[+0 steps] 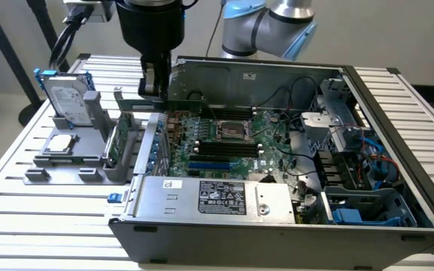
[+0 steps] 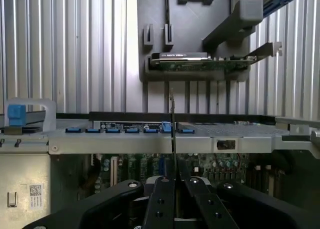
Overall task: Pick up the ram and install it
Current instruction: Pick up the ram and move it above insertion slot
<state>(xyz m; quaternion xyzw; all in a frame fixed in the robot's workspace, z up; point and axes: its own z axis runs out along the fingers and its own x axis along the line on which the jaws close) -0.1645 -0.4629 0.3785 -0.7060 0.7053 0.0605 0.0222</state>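
Quick count: one arm (image 1: 277, 22), one claw (image 1: 155, 93), one ram (image 1: 187, 105) stick, one open PC case (image 1: 277, 237). There's also one grey holder (image 1: 74, 169) on the slatted tabletop (image 1: 36, 226), carrying one hard drive (image 1: 66, 99), one CPU chip (image 1: 60, 144) and one bigger green expansion card (image 1: 119, 141). The black memory slots (image 1: 225, 149) on the motherboard (image 1: 270, 127) look like four, but I wouldn't swear on it. The claw is clenched on the ram, pinching it partway along so it sits level on its long edge. The ram hangs above the case wall on the exterior view's left, between holder and motherboard. The wrist points straight down and the arm's joints bend in from behind the case
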